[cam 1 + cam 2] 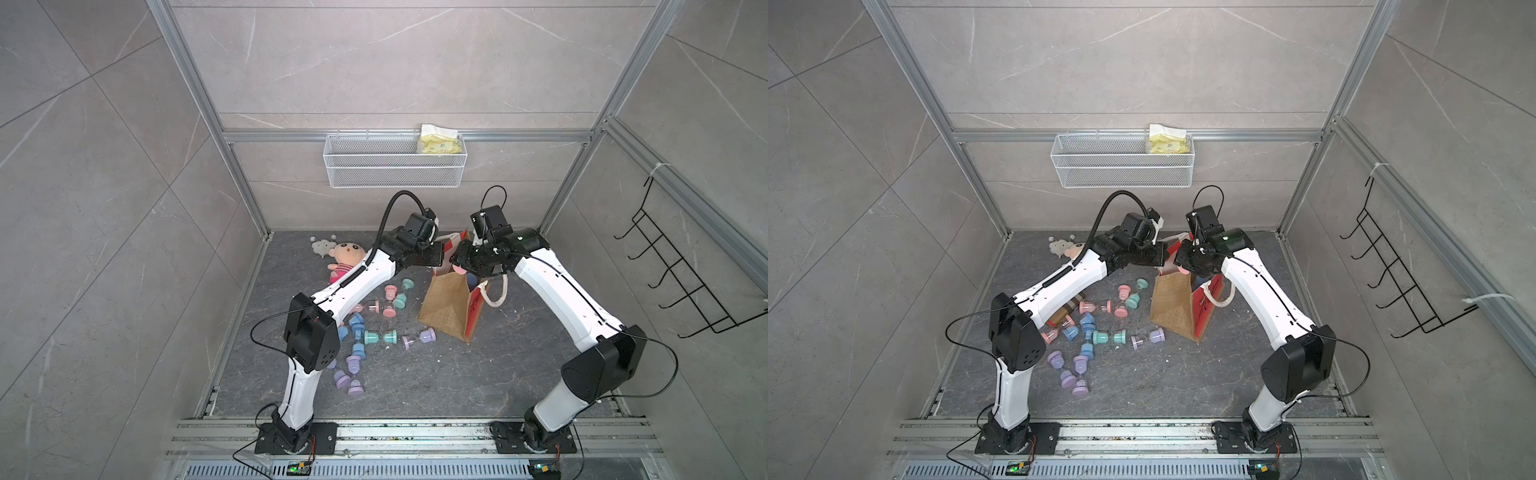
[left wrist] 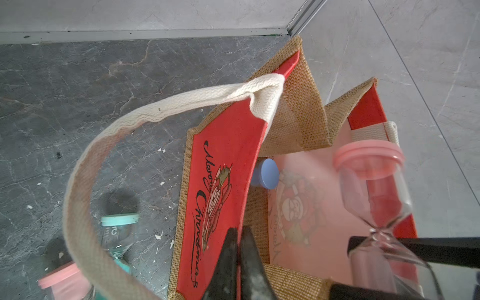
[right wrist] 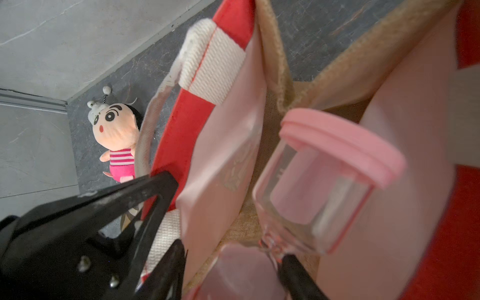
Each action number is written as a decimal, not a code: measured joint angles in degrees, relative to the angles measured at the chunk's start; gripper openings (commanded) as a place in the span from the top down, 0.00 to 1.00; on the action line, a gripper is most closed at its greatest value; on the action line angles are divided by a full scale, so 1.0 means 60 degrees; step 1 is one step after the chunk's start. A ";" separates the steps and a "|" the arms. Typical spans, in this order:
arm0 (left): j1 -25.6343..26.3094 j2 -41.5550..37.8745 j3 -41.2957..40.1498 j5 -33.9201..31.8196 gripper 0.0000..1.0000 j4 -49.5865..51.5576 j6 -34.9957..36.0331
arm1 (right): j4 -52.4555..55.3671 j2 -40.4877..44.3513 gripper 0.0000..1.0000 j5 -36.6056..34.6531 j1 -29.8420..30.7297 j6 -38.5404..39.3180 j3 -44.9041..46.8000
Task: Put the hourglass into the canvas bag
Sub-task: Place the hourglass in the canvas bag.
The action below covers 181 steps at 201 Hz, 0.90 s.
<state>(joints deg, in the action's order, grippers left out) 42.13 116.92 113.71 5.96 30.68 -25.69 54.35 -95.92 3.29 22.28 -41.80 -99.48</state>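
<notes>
The canvas bag (image 1: 446,307) (image 1: 1173,307) stands upright at the back right of the floor, with burlap sides and red printed panels (image 2: 228,155). My left gripper (image 2: 239,233) (image 1: 436,254) is shut on the rim of the bag's red panel and holds the mouth apart. A pink hourglass (image 3: 324,181) (image 2: 374,181) (image 1: 459,269) hangs in the bag's open mouth. My right gripper (image 3: 233,259) (image 1: 1185,262) is shut on it near its glass neck. Deep inside the bag lies a blue hourglass (image 2: 267,174).
Several pastel hourglasses (image 1: 374,328) lie scattered on the dark floor left of the bag. A plush doll (image 1: 347,257) (image 3: 117,135) lies at the back left. A white mesh basket (image 1: 395,162) hangs on the back wall. A black wire rack (image 1: 685,270) hangs on the right.
</notes>
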 measured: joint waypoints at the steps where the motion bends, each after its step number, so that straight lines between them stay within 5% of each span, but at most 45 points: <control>1: 0.0000 0.0000 -0.0015 0.0000 1.00 -0.0022 0.0000 | -0.0007 -0.0004 1.00 0.0007 -0.0007 -0.0007 0.0000; 92: -0.0087 -0.0419 -0.1082 0.0149 1.00 -0.0984 -0.0073 | -0.0831 0.0171 1.00 0.0488 -0.1045 -0.1290 0.1548; 181: -0.0098 -0.0466 -0.1082 0.1100 1.00 -0.1330 0.0142 | -0.0787 0.0240 1.00 0.0051 -0.1126 -0.1428 0.1308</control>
<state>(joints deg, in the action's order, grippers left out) 41.54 114.13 107.22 12.56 22.70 -24.84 49.63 -94.48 3.60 15.53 -50.37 -91.64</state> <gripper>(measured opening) 0.064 0.511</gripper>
